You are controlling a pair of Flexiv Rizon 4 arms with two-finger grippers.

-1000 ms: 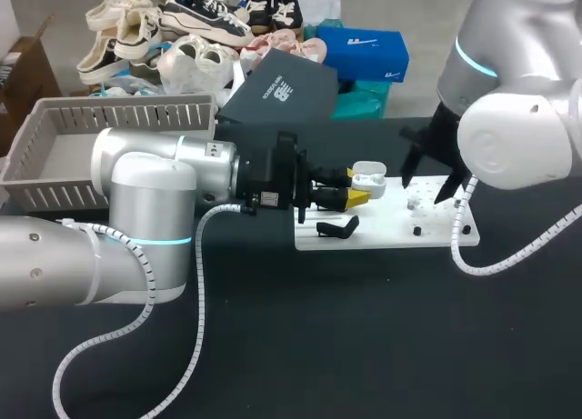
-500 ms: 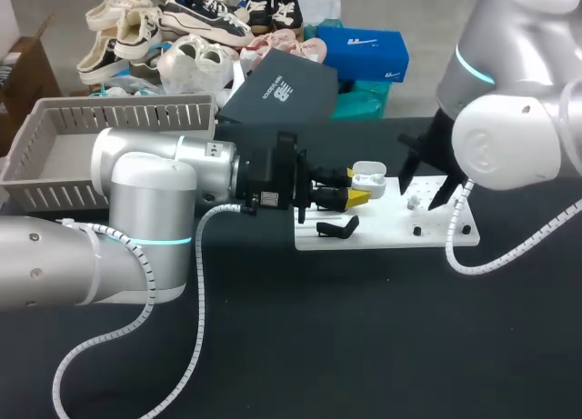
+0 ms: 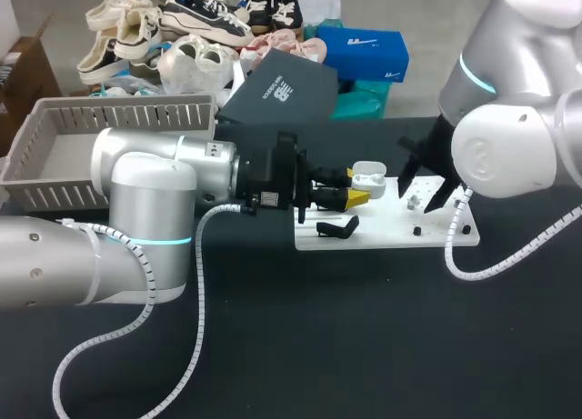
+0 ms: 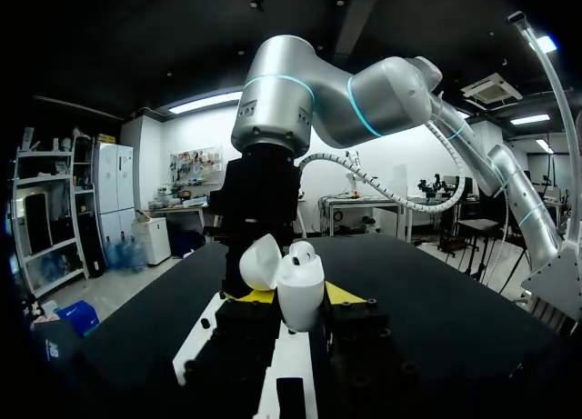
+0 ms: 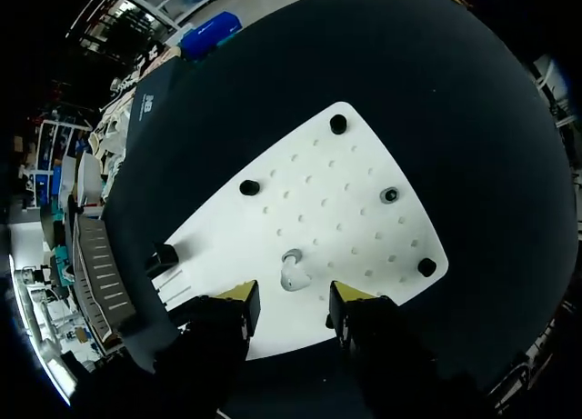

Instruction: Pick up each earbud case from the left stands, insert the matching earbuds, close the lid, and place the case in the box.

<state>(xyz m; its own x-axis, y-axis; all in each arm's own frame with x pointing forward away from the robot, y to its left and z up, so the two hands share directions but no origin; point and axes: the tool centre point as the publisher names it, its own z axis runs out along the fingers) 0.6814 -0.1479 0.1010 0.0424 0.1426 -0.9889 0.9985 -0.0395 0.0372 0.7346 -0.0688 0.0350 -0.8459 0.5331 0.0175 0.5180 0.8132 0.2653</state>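
My left gripper (image 3: 356, 188) is shut on a white earbud case (image 3: 368, 175) and holds it above the left end of the white board (image 3: 382, 233). In the left wrist view the case (image 4: 300, 296) stands upright between the yellow fingertips (image 4: 344, 294), its lid (image 4: 259, 263) swung open, with one earbud (image 4: 305, 249) showing at its top. My right gripper (image 3: 423, 190) hangs over the board's right half. Its fingers stand open on either side of a white earbud (image 5: 291, 272) lying on the board (image 5: 364, 210), not touching it. That earbud (image 3: 412, 202) is also in the head view.
A black stand (image 3: 336, 226) sits on the board's left part, and several black pegs (image 5: 338, 124) dot its corners. A grey slatted basket (image 3: 55, 155) stands at the table's back left, and a dark box (image 3: 282, 92) lies behind the board.
My right arm has shifted slightly left and lower over the board, and its fingers have narrowed around the loose earbud. The left arm and the case have not moved.
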